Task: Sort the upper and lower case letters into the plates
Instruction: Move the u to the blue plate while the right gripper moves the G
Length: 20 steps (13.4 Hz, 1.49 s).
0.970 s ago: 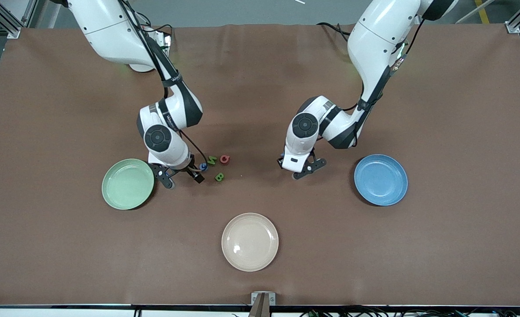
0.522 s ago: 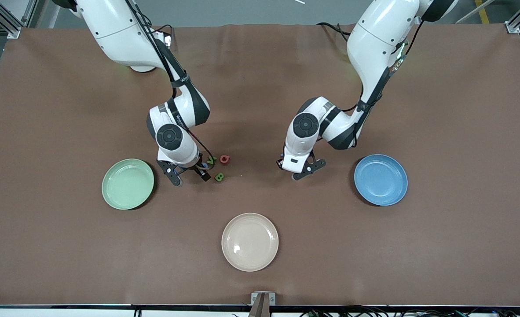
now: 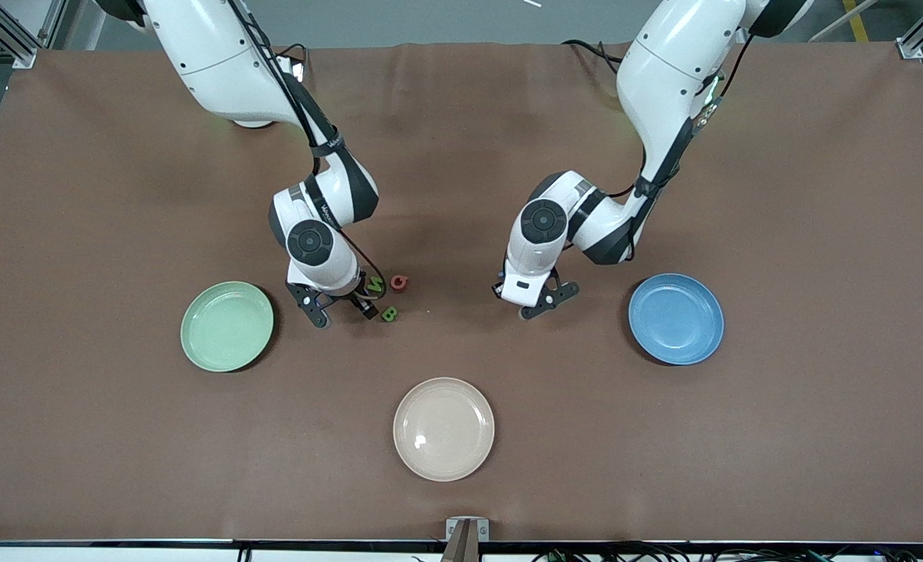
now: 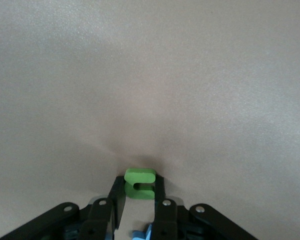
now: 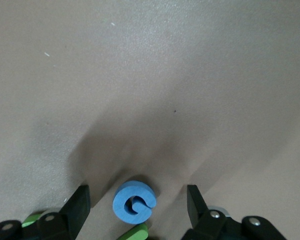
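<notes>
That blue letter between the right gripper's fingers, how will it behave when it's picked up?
The blue letter looks thick and solid, so probably stiff and light. It lies flat, so rolling seems unlikely. Its rounded edge might let it twist in the right gripper.

mint green plate (image 3: 226, 326) and blue plate (image 3: 675, 318) upright, apparently empty, well apart

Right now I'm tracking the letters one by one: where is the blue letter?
The blue letter lies on the brown table between the open fingers of the right claw, beside the green letters, between the mint green plate and the red letter.
</notes>
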### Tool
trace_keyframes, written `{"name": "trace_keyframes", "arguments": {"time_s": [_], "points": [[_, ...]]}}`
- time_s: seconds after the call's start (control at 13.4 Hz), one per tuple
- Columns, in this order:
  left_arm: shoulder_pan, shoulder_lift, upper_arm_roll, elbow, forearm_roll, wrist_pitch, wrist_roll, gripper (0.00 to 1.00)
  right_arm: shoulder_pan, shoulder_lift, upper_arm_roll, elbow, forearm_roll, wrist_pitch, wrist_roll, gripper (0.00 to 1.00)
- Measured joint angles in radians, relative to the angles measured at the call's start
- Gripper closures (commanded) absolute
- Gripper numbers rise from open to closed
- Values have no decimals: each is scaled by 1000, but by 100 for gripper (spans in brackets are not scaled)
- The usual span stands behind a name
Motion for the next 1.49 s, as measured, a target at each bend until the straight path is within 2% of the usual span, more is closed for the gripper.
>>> {"name": "trace_keyframes", "arguments": {"time_s": [0.22, 0.45, 0.6, 0.67, 1.04, 1.19, 1.49], "points": [[8, -11, 2, 6, 0, -1, 0, 86, 5, 0, 0, 1, 0, 1, 7, 29], [57, -102, 6, 16, 6, -131, 53, 86, 9, 0, 0, 6, 0, 5, 11, 63], [109, -178, 7, 7, 9, -235, 151, 86, 10, 0, 0, 11, 0, 7, 12, 91], [139, -211, 7, -13, 11, -254, 204, 86, 10, -8, -1, 12, 0, -4, 13, 97], [352, -330, 10, -193, 20, -210, 541, 85, 7, -6, -9, 21, 0, -28, 6, 100], [429, -336, 10, -247, 21, -147, 654, 85, -16, -23, -16, 44, 0, -99, -56, 100], [527, -313, 10, -303, 21, -86, 851, 85, -143, -120, -23, 55, 0, -245, -309, 100]]}}
